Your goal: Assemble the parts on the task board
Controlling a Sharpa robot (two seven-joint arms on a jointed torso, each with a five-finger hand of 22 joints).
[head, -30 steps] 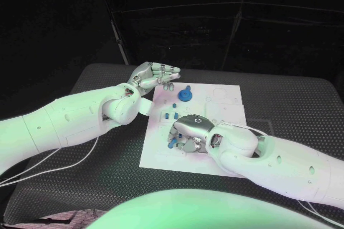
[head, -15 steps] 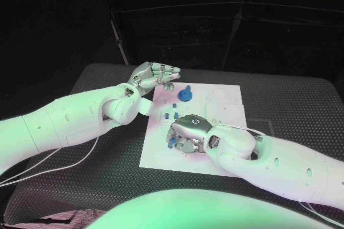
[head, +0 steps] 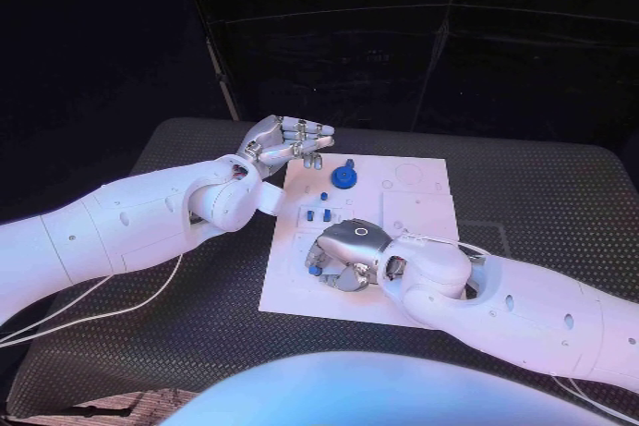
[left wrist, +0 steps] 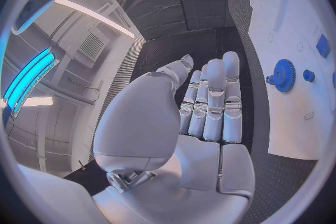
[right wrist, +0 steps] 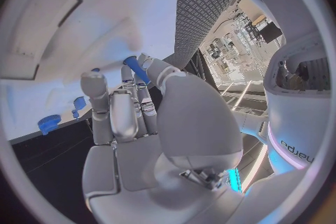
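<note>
The white task board [head: 400, 250] lies in the middle of the black surface [head: 546, 195], and the blue parts sit on its half nearer the robot's left arm. A blue gear [head: 343, 176] with a small knob just beyond it lies toward the far edge of the board; the left wrist view shows the same gear [left wrist: 284, 75] with a small round blue part [left wrist: 308, 75] just beside it and a blue block [left wrist: 322, 45] further along the board. Nearer the middle of the board, small blue pieces [head: 314, 213] lie in a loose cluster. The right hand [head: 349, 252] is held above the board, fingers curled toward it; in its wrist view a slim blue peg [right wrist: 136, 69] is pinched at the fingertips [right wrist: 155, 67], held over the white plate. The same blue peg [head: 316, 270] shows at that hand's edge in the head view. The left hand [head: 283, 141] is held at the far left corner of the board, just off it, its fingers [left wrist: 210, 102] curled inward side by side with nothing in them.
</note>
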